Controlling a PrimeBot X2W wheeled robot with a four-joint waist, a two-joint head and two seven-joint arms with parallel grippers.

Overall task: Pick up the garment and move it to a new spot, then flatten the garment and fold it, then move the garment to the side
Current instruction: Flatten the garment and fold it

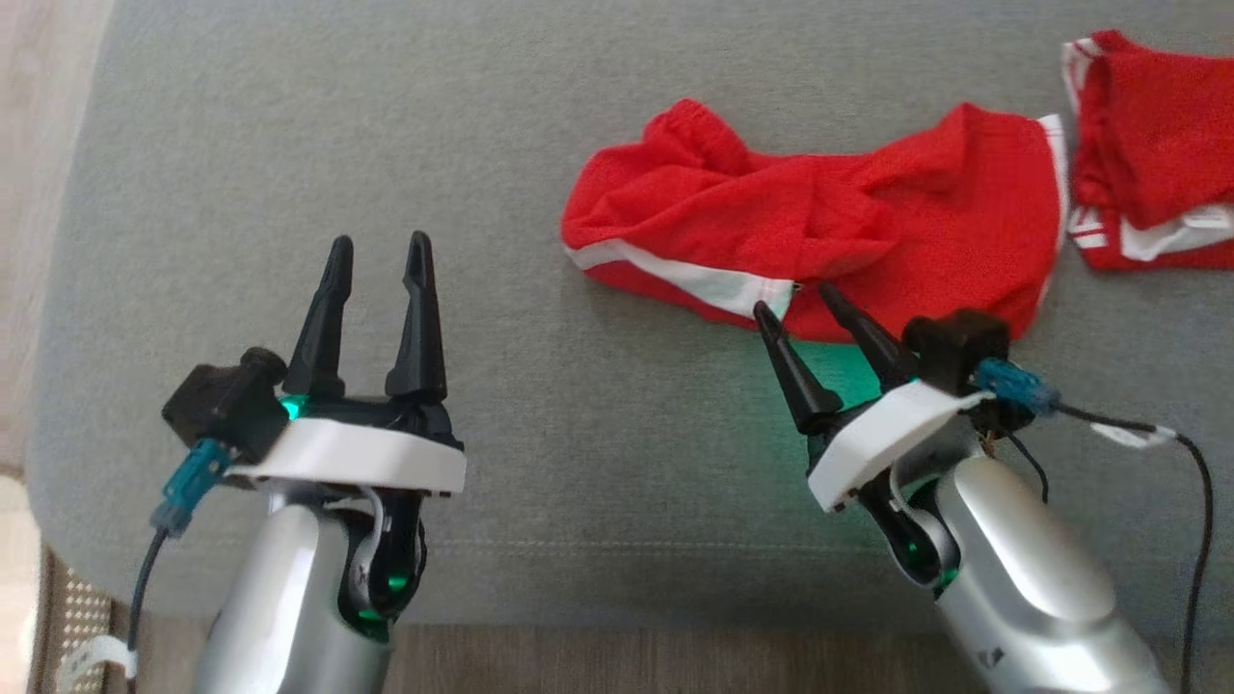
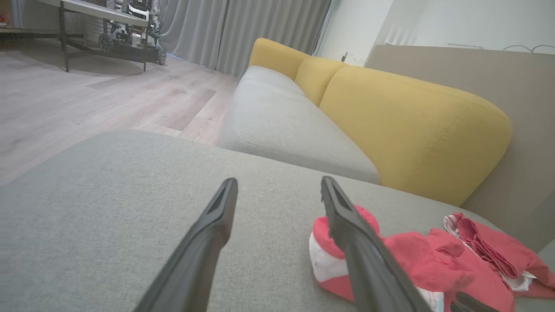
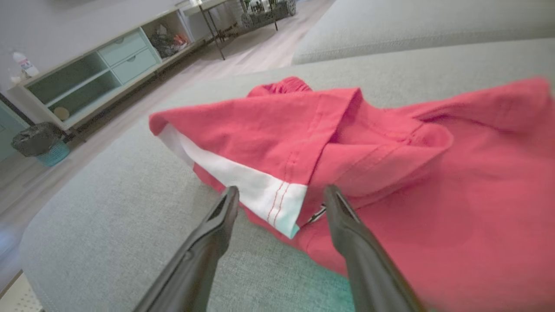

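Note:
The garment (image 1: pixel 819 226) is a crumpled pair of red shorts with a white stripe, lying on the grey cushion at centre right. Its white hem corner (image 3: pixel 277 203) lies between my right fingers in the right wrist view. My right gripper (image 1: pixel 795 297) is open, tips at the garment's near edge, not closed on it. Over bare cushion at the lower left, well apart from the cloth, my left gripper (image 1: pixel 379 251) stands open and empty. The left wrist view shows the garment (image 2: pixel 416 260) to the right of the left gripper (image 2: pixel 279 184).
A second red and white garment (image 1: pixel 1152 145) lies at the far right of the grey ottoman (image 1: pixel 289 145). The ottoman's front edge runs just below my wrists. A yellow-backed sofa (image 2: pixel 390 108) stands beyond, and a low cabinet (image 3: pixel 95 69) lines the wall.

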